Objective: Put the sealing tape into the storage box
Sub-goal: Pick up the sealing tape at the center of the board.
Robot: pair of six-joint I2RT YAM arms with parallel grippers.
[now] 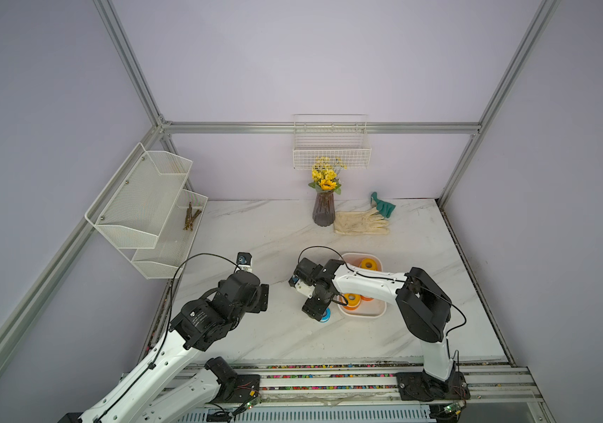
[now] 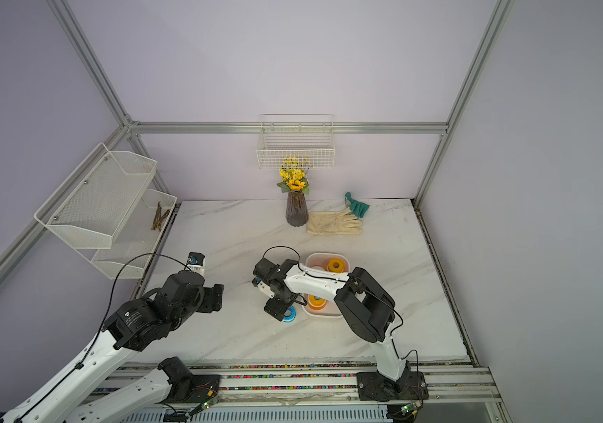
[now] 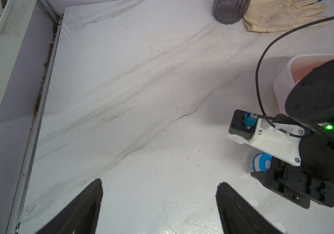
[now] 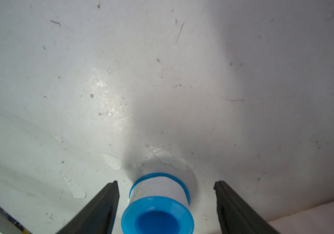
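1. Hovering in both top views: right gripper (image 1: pixel 314 309) over the blue-white spool (image 1: pixel 325 315), just outside the storage box (image 1: pixel 364 315); orange spools (image 1: pixel 367 264) already inside.
2. Left wrist view: left gripper (image 3: pixel 160 182) spread, empty, over the tabletop (image 3: pixel 141 101); farther off.
3. Right wrist view: jaws spread, straddling the spool, axis upright, no contact. Judged: nothing blocks the grasp.

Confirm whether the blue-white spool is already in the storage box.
No, the blue-white spool stands on the table beside the storage box, inside the open right gripper.
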